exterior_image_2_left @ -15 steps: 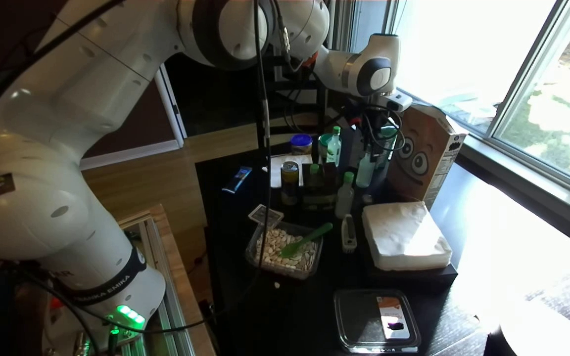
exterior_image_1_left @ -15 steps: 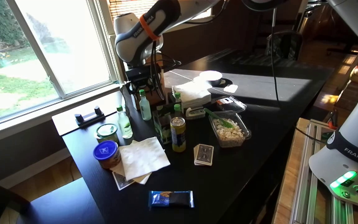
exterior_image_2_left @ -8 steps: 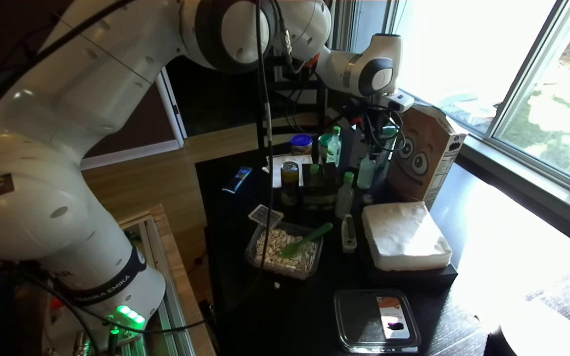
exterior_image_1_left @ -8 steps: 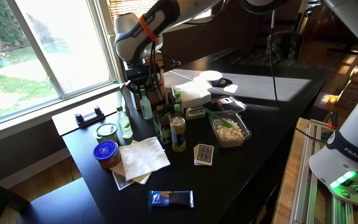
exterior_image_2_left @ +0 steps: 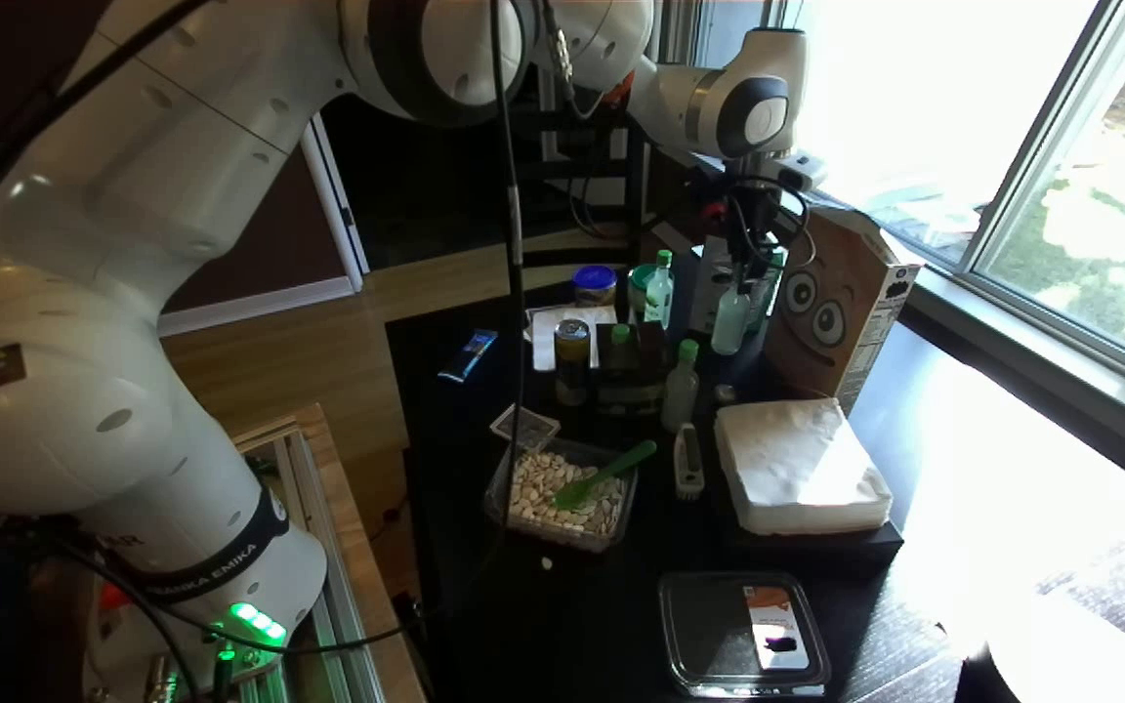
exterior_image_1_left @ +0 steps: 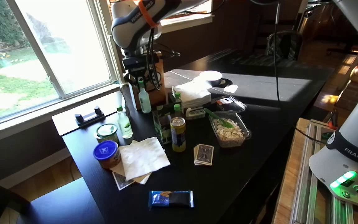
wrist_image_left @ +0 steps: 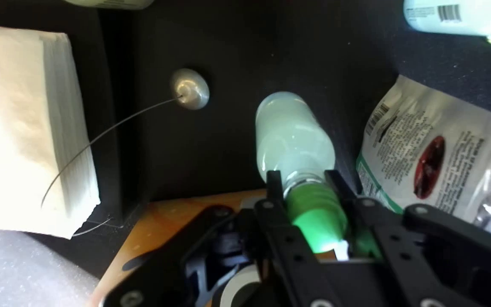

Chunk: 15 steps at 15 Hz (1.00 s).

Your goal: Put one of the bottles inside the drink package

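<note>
In an exterior view, a free-standing bottle (exterior_image_1_left: 125, 124) is left of the dark drink package (exterior_image_1_left: 162, 126); nearer the package's left side, the gripper (wrist_image_left: 304, 178) clasps the pale green bottle (exterior_image_1_left: 145, 102) near its cap; just right stands a yellow can (exterior_image_1_left: 178, 135).

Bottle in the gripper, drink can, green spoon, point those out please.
Bottle (wrist_image_left: 295, 143), wrist view, on its body.
Drink can (exterior_image_1_left: 178, 137), in an exterior view, on its side.
Green spoon (exterior_image_2_left: 608, 473), in an exterior view, on its handle.

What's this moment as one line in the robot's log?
gripper: closed on green-capped bottle, near its cap | bottle: outside dark carrier | packing: not yet done
</note>
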Tool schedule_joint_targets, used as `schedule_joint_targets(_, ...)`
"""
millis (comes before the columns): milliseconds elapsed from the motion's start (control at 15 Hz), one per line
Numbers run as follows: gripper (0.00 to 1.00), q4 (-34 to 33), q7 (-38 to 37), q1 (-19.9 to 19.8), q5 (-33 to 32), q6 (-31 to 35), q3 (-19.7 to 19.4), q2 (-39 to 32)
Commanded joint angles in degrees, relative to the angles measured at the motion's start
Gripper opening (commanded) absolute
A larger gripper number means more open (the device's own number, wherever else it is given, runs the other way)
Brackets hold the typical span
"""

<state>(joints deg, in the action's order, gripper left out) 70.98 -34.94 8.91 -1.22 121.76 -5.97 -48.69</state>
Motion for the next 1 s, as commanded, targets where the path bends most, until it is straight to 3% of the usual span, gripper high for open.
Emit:
schedule_joint_targets(0,0.07,4.4,5.5,-2.0,1.5,-4.9,1.7,8.4)
schedule_joint_targets(600,0.07,17.7,10.6,-3.5,1.8,-11.2,2.9,24.5)
schedule_joint_targets(933,0.07,27.3,12.4,-3.4,5.5,-9.1,5.4,29.7)
